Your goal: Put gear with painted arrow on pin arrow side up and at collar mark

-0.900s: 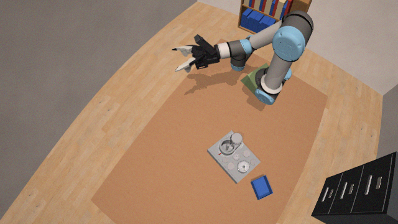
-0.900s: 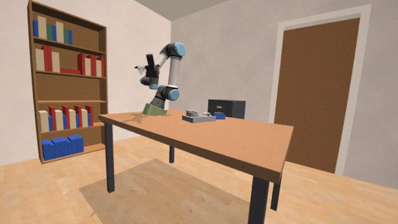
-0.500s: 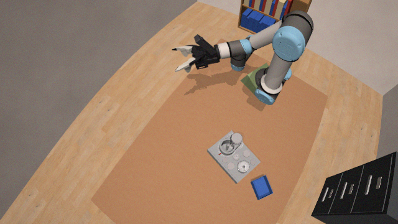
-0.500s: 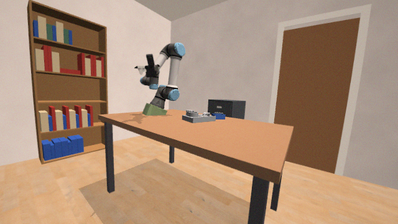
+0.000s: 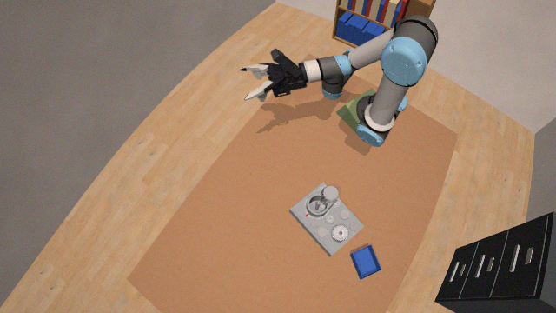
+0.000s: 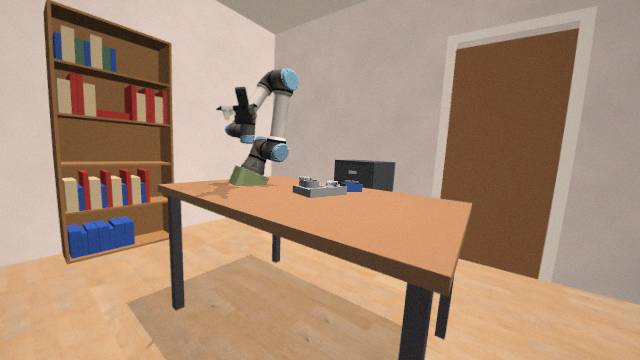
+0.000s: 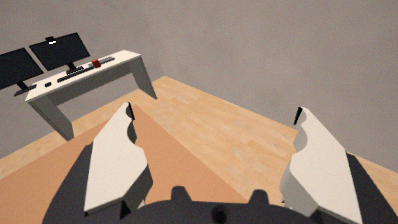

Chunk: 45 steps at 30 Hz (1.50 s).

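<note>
I see my arm (image 5: 404, 56) standing on a green block (image 5: 350, 112) at the far end of the table (image 5: 243, 183). The arm is bent, and it holds the gripper (image 5: 254, 81) high up, out past the table's corner, over the wood floor (image 5: 143, 152). The gripper is wide open and has nothing in it. In the wrist view I see its two white fingers far apart, with only floor, a bit of table and a white desk (image 7: 95, 75) with dark screens (image 7: 59, 50) between and beyond them. The gear (image 5: 340, 233) lies flat on the grey plate (image 5: 304, 217), near the plate's edge that faces the blue tray (image 5: 365, 262). It is too small for me to see the arrow on it. At the other end of the plate stands a round collar (image 5: 317, 205) with something thin inside it, most likely the pin, and a small red mark (image 5: 307, 215) sits just beside the collar. The gear is well apart from the gripper. A bookshelf (image 6: 49, 130) stands by the wall behind the arm.
</note>
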### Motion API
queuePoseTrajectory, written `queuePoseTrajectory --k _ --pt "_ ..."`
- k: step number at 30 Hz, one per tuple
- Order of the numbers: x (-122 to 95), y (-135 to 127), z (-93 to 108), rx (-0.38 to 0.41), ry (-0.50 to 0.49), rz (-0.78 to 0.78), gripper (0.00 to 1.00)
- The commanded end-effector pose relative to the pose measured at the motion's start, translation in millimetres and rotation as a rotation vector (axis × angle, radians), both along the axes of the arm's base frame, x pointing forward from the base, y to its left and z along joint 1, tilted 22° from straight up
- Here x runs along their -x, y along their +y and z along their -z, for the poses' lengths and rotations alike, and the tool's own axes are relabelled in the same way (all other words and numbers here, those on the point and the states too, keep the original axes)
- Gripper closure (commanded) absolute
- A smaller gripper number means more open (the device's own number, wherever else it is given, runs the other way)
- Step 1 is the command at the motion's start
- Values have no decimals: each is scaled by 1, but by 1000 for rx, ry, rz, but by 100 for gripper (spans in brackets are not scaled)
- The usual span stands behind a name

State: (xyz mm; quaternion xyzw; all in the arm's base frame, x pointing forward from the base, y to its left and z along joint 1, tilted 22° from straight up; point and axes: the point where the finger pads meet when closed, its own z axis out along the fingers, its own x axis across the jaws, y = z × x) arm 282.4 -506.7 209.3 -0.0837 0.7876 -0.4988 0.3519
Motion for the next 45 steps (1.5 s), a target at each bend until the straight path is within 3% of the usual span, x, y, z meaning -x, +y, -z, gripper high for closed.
queuePoseTrajectory --k 1,9,20,24,27,33,35,41,45 --pt "-6 0 2 -15 -2 -9 0" --pt "-24 2 8 -62 -8 -37 0" --pt "-93 22 29 -238 -3 -139 0" --pt "-102 26 32 -259 0 -152 0" --pt "-129 40 39 -327 14 -190 0" --pt "-158 59 47 -399 35 -232 0" --pt "-177 75 51 -449 55 -260 0" --pt "-196 93 56 -500 78 -289 0" --pt "-223 125 62 -575 121 -333 0"
